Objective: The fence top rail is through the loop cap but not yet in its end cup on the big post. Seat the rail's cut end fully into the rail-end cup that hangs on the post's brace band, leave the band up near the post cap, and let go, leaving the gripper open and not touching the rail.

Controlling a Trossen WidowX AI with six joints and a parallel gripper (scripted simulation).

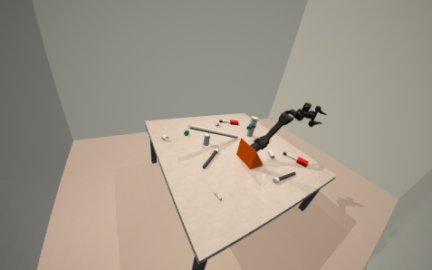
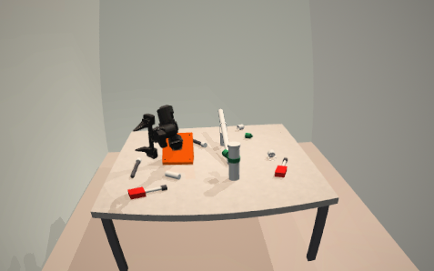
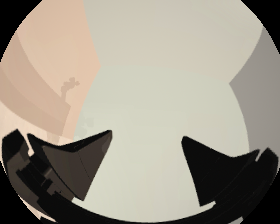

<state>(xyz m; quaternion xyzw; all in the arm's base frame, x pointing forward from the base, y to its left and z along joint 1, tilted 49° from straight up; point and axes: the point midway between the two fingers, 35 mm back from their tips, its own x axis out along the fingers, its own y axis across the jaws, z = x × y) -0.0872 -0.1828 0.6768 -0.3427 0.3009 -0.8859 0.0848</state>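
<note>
The worktop (image 1: 182,199) (image 2: 204,200) carries the big post (image 1: 251,132) (image 2: 234,171) upright, inward from the middle of the edge nearest the exterior camera. The rail (image 1: 216,132) (image 2: 223,127) runs from near that post toward the opposite edge, over the smaller post (image 1: 206,140) (image 2: 222,140). In the top view its near end looks short of the green rail-end cup (image 1: 248,128) (image 2: 225,154) and somewhat lower; how it meets the loop cap is too small to tell

The pincer (image 1: 323,119) (image 2: 135,140) (image 3: 147,137) stands wide apart with nothing between its fingers, raised well away from the rail, toward the side edge beyond the orange block (image 1: 248,155) (image 2: 177,156)

The step in hand is probably the approach. Best to come over the rail with the fingers astride it, close to the cut end yet leaving that end free to enter the cup. Then grip, lift until rail and cup share one line, and push along the rail's length, since a skewed push could drag the brace band (image 1: 253,127) (image 2: 234,159) down from the post cap (image 1: 254,119) (image 2: 234,145). Open fully before backing off
</note>
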